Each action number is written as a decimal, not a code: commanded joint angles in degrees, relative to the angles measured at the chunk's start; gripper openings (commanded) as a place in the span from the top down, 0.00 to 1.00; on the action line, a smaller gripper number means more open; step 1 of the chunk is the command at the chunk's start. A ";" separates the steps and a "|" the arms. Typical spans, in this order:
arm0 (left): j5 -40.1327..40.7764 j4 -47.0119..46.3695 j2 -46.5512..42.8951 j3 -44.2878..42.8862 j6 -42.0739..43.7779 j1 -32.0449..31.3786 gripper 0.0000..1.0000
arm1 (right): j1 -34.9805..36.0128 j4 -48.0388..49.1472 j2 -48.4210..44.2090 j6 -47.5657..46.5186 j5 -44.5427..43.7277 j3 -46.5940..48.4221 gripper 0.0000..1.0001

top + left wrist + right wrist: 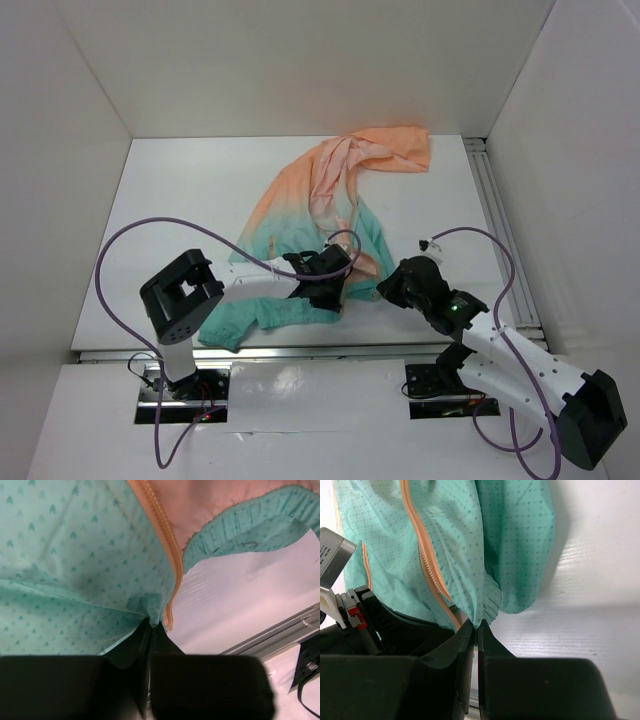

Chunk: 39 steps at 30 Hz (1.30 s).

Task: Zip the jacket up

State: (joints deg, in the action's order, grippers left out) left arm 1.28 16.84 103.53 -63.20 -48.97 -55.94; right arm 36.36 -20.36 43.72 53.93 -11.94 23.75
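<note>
Near the 6 o'clock edge of the counter [180, 200] I hold the jacket [330, 190] hem: left jaws and right jaws each pinched shut on teal fabric beside the zipper [427, 565], whose line runs away toward 12 o'clock, peach end far

A robotics lab is indicated. A white bench [180, 200] is enclosed by bare white walls [300, 60], and purple cables [104, 258] are looped along both arms.
</note>
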 commanded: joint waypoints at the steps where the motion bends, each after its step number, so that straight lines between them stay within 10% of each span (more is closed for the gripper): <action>1: 1.09 1.00 -1.39 -1.84 -0.95 -0.13 0.94 | -0.32 -1.26 0.83 -0.93 -1.25 3.49 1.00; 17: -13.93 -23.23 -23.54 18.54 -4.91 11.64 1.00 | -1.99 32.48 6.46 -10.69 27.49 -5.20 1.00; 39: -17.10 -35.30 -28.12 26.46 -7.37 11.65 1.00 | -1.99 35.83 5.93 -14.56 35.24 -6.35 1.00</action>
State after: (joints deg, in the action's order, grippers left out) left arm -13.98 -13.56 76.34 -36.95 -55.86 -44.07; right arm 34.61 11.03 51.07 39.33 21.93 18.20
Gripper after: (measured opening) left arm 0.096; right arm 0.106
